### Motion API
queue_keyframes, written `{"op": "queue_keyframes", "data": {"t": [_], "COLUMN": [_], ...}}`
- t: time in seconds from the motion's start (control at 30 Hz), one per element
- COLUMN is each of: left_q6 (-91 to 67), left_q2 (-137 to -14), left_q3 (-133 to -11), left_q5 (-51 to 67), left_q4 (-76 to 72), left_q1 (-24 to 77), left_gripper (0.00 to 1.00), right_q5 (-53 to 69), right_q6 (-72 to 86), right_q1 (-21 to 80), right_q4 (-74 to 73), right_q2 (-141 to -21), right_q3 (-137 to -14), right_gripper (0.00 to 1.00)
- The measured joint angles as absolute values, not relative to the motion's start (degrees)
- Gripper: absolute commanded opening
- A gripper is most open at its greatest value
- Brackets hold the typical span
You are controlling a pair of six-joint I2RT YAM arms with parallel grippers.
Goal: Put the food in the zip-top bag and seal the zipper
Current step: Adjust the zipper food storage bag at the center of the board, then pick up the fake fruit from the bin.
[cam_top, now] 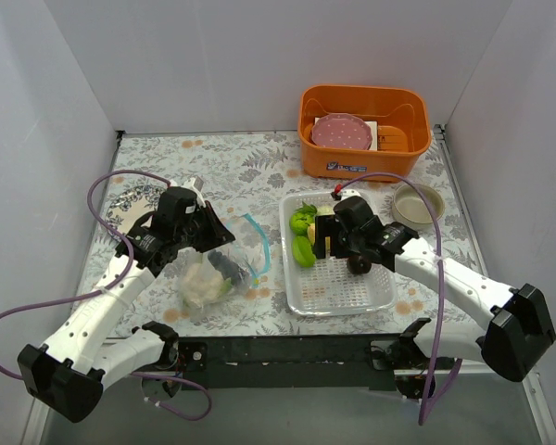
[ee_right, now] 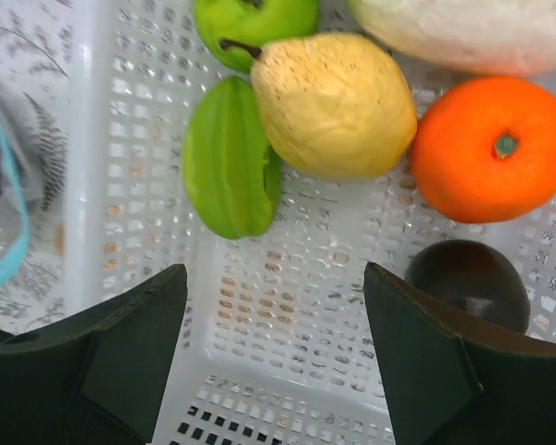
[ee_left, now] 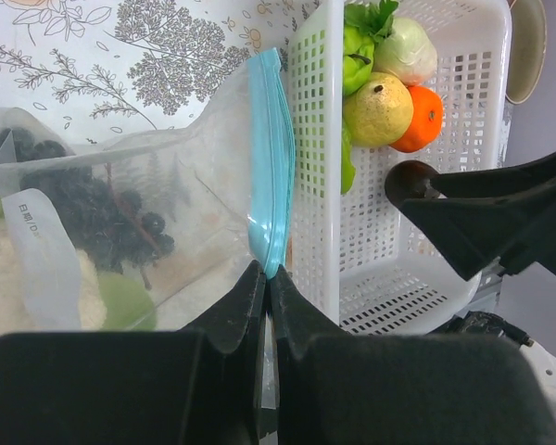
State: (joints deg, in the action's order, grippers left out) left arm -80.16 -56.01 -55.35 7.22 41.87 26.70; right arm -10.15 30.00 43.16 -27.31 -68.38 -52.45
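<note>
left tool [ee_left: 267, 273] is pinched tight on the end of the blue zipper [ee_left: 269, 158], zip-top bag [ee_left: 167, 185] lying on the surface [cam_top: 213, 158] just left of the tray [ee_right: 130, 120], grapes [ee_left: 102, 209] inside it. right tool [ee_right: 276, 297] hangs over the tray, jaws wide apart, orange [ee_right: 496, 148] and dark plum [ee_right: 470, 283] right below

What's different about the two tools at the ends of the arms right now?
The left tool is shut, pinching the blue strip of the clear bag; the right tool is open and holds nothing. The left tool is beside the white tray; the right tool hangs over it. Both are black.
</note>
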Motion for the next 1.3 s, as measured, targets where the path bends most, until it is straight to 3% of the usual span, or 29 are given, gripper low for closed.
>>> {"op": "queue_keyframes", "data": {"t": [0.27, 0.53, 0.57, 0.6, 0.63, 0.8, 0.9, 1.3], "left_q6": [-80.1, -80.6, -80.6, -80.7, -80.7, -80.6, -80.6, -80.6], "left_q2": [-56.7, -56.7, -56.7, -56.7, -56.7, -56.7, -56.7, -56.9], "left_q3": [-55.4, -55.4, -55.4, -55.4, -55.4, -55.4, -55.4, -56.2], "left_q5": [9.2, 10.3, 10.4, 10.4, 10.5, 10.5, 10.5, 10.6], "left_q4": [41.7, 41.4, 41.3, 41.3, 41.3, 41.3, 41.4, 41.5], "left_q1": [26.7, 26.7, 26.7, 26.7, 26.7, 26.7, 26.7, 26.7], "left_gripper": [0.0, 0.0, 0.0, 0.0, 0.0, 0.0, 0.0, 0.0], "right_q5": [-5.0, 0.1, 0.3, 0.5, 0.8, 3.4, 4.1, 5.5], "right_q6": [30.2, 30.4, 30.3, 30.3, 30.2, 30.2, 30.4, 30.4], "right_q1": [42.0, 41.1, 40.9, 40.8, 40.8, 40.4, 40.4, 40.5], "right_q4": [-20.3, -12.0, -11.8, -11.7, -11.5, -9.2, -7.6, -9.3], "right_q2": [-70.2, -80.9, -82.8, -84.6, -86.2, -88.6, -88.2, -79.5], "right_q3": [-45.9, -46.9, -47.5, -48.1, -48.6, -49.0, -48.9, -45.0], "right_gripper": [0.83, 0.79, 0.76, 0.64, 0.6, 0.44, 0.37, 0.28]}}
